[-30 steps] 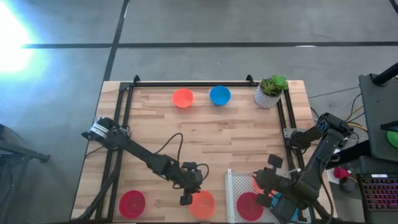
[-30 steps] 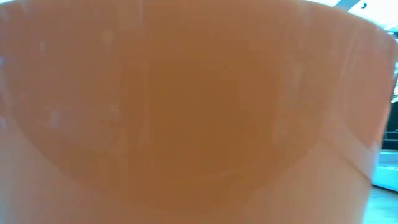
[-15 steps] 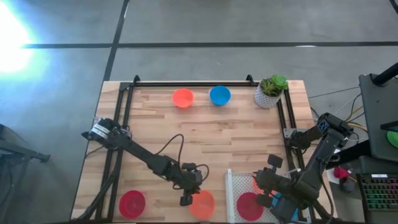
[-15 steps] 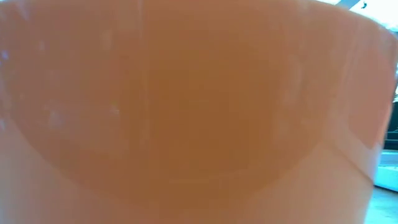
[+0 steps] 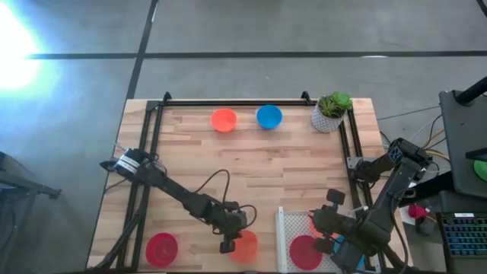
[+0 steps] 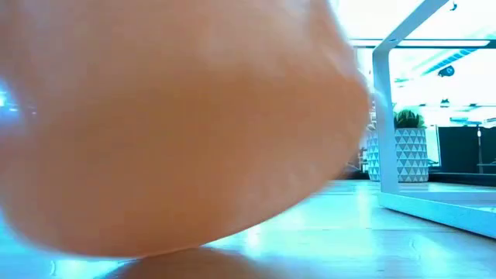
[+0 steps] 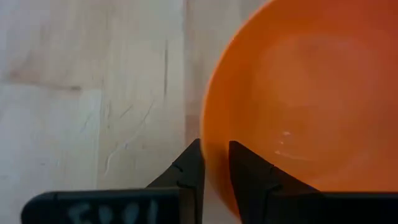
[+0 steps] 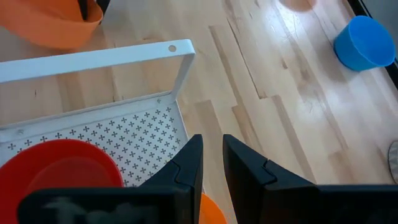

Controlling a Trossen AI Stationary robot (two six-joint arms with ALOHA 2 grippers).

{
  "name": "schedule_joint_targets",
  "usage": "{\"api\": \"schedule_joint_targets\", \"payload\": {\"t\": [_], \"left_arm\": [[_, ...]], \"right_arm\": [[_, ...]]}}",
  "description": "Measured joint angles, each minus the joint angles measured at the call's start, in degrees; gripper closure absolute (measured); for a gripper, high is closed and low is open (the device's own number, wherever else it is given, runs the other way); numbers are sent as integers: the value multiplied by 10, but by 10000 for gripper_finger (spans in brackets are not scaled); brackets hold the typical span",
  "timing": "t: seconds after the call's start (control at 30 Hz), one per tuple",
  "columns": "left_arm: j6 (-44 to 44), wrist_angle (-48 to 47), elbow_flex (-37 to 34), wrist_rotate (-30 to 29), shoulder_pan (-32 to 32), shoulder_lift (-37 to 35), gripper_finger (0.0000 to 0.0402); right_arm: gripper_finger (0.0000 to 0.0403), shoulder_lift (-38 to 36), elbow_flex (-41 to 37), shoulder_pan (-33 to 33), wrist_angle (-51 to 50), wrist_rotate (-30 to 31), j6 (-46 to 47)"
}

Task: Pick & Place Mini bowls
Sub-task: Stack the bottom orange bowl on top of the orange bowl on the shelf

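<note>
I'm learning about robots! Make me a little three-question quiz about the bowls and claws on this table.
1. True or false: the left claw pinches the rim of the orange bowl.
2. Multiple choice: what stands beside the blue bowl at the table's far edge? A) a red-orange bowl B) a green cup C) a yellow plate
3. Fill in: the red bowl under the right claw sits in a white ______.

Key: 1 true; 2 A, the red-orange bowl; 3 tray.
</note>
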Motion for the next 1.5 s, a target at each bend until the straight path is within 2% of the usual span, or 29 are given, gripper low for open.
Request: {"api": "schedule_joint_targets", "payload": {"t": [0.23, 0.4, 0.8, 0.93, 1.2, 1.37, 1.5], "left_arm": [[11, 0, 5, 2, 0, 3, 344], [10, 4, 6, 3, 0, -4, 394], [11, -10, 20, -12, 2, -28, 400], [6, -64, 38, -59, 2, -49, 401], [0, -197, 95, -203, 17, -79, 401], [7, -224, 121, -212, 62, -82, 401], [36, -231, 136, -172, 118, -83, 401]], "right_arm": [[344, 0, 0, 0, 1, 0, 24], [344, 0, 0, 0, 4, 1, 28], [344, 0, 0, 0, 9, 15, 12], [344, 0, 0, 0, 11, 15, 20], [344, -1, 0, 0, 14, 37, 22], [344, -1, 0, 0, 15, 46, 24], [344, -1, 0, 0, 15, 46, 27]]}}
